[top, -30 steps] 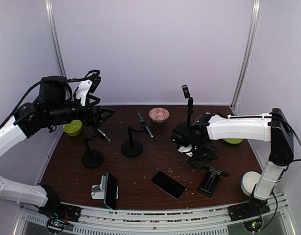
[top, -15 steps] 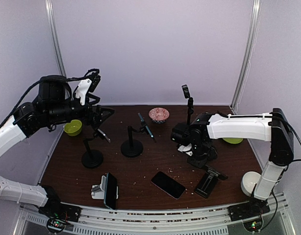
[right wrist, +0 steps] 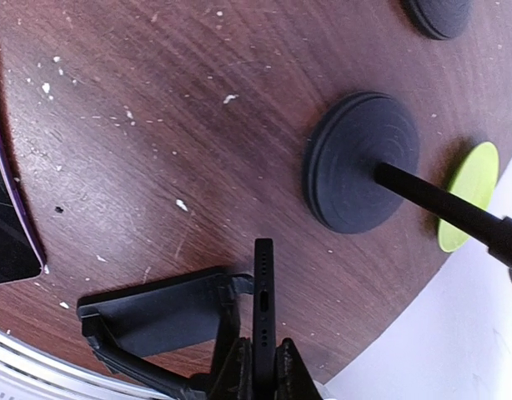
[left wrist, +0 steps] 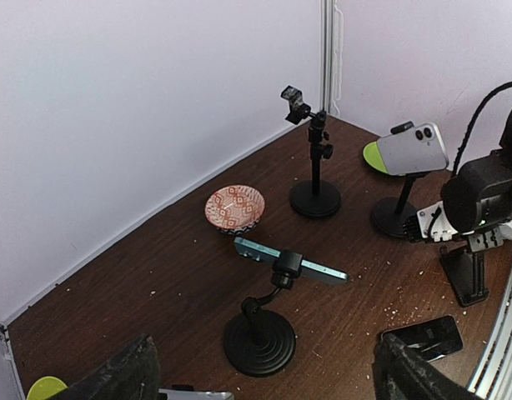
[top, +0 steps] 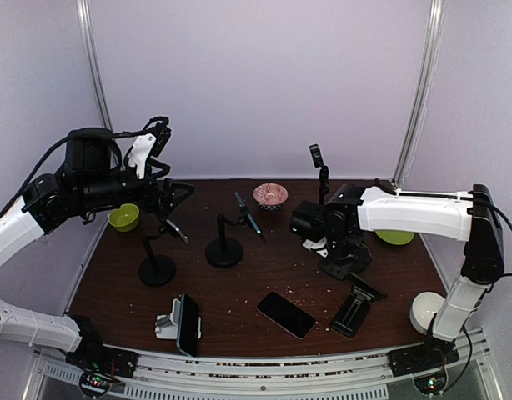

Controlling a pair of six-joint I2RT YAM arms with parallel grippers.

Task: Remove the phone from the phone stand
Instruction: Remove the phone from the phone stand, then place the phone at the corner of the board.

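Two grippers, one busy: right gripper (right wrist: 263, 358) is clamped on the thin dark phone (right wrist: 263, 292), held edge-on just beside the black folding stand (right wrist: 156, 315), which sits on the brown table (top: 264, 279). Can't tell if they touch. Left gripper (top: 177, 193) hangs high at left, jaws wide, empty.

From high behind the robot, the top camera takes in the whole dark wooden table (top: 239, 287). The left wrist camera, raised at left, looks far across toward the right rear corner, sharing the red patterned bowl (top: 270, 195) (left wrist: 235, 208). The right wrist camera faces down, close over the black folding stand (right wrist: 156, 317) (top: 353, 307).
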